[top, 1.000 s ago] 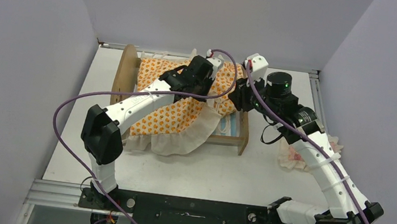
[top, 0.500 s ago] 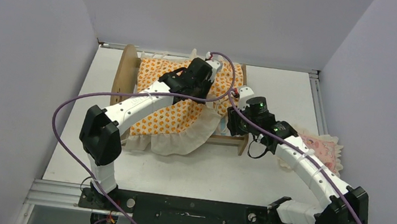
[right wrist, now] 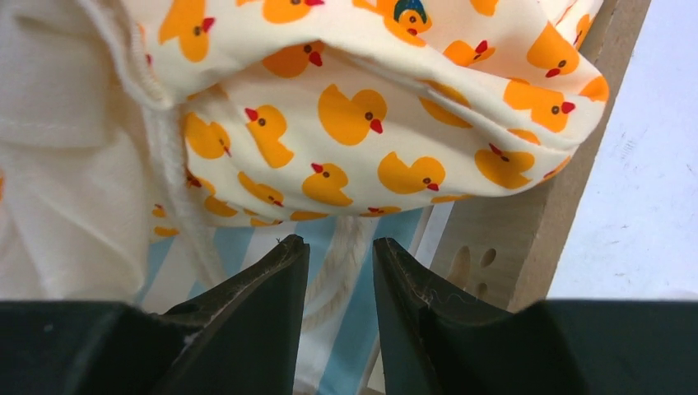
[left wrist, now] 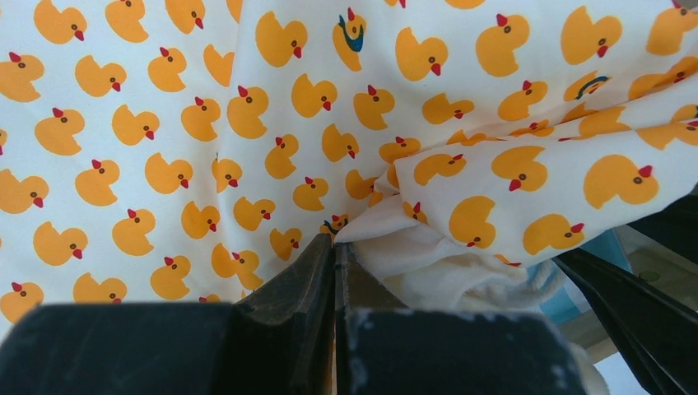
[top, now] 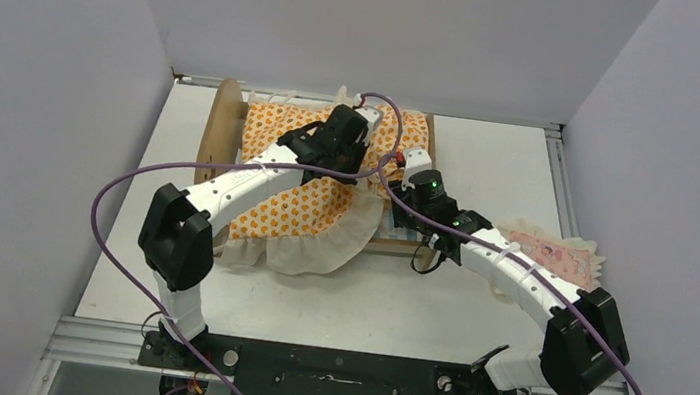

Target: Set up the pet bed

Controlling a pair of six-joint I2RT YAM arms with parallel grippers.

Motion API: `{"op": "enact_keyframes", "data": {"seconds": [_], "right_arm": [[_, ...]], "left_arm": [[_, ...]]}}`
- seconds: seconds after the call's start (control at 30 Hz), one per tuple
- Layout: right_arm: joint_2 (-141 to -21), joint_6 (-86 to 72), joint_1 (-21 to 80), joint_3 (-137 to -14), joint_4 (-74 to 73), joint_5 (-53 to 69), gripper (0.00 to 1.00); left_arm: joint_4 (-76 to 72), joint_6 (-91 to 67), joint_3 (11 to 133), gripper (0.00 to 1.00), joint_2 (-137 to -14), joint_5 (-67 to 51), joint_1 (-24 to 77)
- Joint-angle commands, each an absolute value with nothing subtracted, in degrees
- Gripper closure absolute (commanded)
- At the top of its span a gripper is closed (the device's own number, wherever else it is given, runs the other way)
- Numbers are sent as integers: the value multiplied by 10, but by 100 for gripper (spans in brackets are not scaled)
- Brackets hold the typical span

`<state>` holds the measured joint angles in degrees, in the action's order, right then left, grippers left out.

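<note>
far table centre | pet bed (top: 223, 132) lies long axis across, headboard left | my left gripper (left wrist: 333, 243) closed tight, seemingly pinching the duck-print mattress (left wrist: 247, 123) | my right gripper (right wrist: 339, 247), jaws narrowly apart and empty, nearer the foot end, striped base just ahead

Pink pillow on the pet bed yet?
No, the pink pillow lies on the table to the right of the pet bed, apart from its frame.
</note>
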<state>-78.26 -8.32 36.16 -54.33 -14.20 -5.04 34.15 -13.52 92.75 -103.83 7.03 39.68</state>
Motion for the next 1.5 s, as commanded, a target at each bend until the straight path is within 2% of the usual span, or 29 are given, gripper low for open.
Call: {"op": "enact_keyframes", "data": {"seconds": [0.0,0.4,0.5,0.63,0.97,1.17,1.23,1.3,1.33,1.4,1.47], "right_arm": [[-806,-70,368,-538,-82,-84,65],[-832,-62,370,-508,-79,-117,67],[-835,-59,370,-507,-89,-121,75],[-821,-66,373,-531,-132,-122,94],[-685,-137,376,-712,-380,-102,95],[-599,-202,377,-721,-506,-22,95],[-579,-221,376,-710,-534,55,92],[-561,-242,376,-700,-555,108,79],[-551,-254,376,-698,-566,105,68],[-533,-258,376,-693,-574,80,64],[-521,-242,377,-677,-557,67,64]], "left_arm": [[319,-144,924,100,-1011,62,392],[306,-155,903,100,-1029,46,385],[301,-159,896,100,-1029,44,382],[298,-159,892,100,-1029,43,379],[294,-152,889,100,-1023,42,375],[300,-139,888,100,-1022,43,375],[299,-134,886,100,-1018,43,375],[298,-129,882,100,-1015,40,375],[298,-128,881,100,-1014,39,375],[297,-124,878,100,-1011,34,375],[293,-121,874,100,-1007,27,375]]}}
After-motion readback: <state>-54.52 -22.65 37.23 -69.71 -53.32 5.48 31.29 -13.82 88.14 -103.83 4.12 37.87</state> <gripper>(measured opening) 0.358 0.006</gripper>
